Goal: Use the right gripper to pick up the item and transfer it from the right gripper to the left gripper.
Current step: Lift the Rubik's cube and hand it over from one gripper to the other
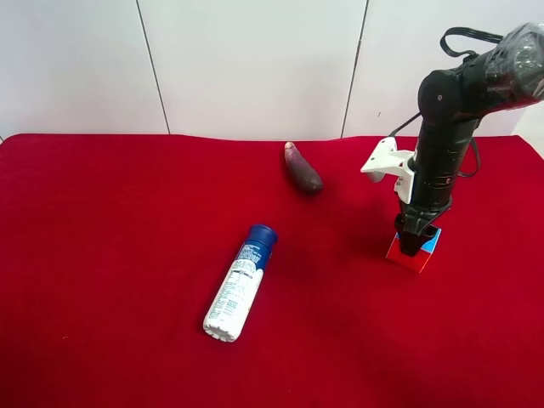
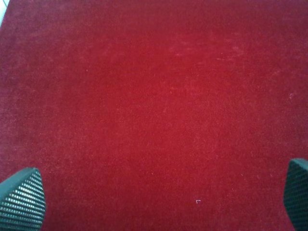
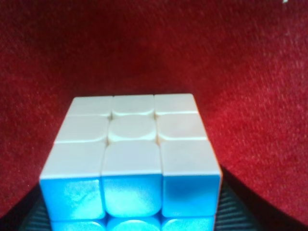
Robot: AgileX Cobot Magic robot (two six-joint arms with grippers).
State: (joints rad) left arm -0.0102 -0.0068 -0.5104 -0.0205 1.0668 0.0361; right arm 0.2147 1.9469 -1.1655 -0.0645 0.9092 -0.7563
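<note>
A puzzle cube (image 1: 425, 252) with red, blue and white faces rests on the red cloth (image 1: 110, 255) at the right of the exterior view. The right wrist view shows it close up (image 3: 132, 144), blue face up and white face on the side. My right gripper (image 1: 416, 245) points straight down onto it. Its dark pads (image 3: 250, 207) press against the cube's two sides, so it is shut on the cube. My left gripper (image 2: 159, 207) is open and empty over bare red cloth. The left arm is out of the exterior view.
A white bottle with a blue cap (image 1: 240, 283) lies on the cloth at the middle. A dark purple, sweet-potato-like vegetable (image 1: 303, 168) lies farther back, left of the right arm. A white wall stands behind the table.
</note>
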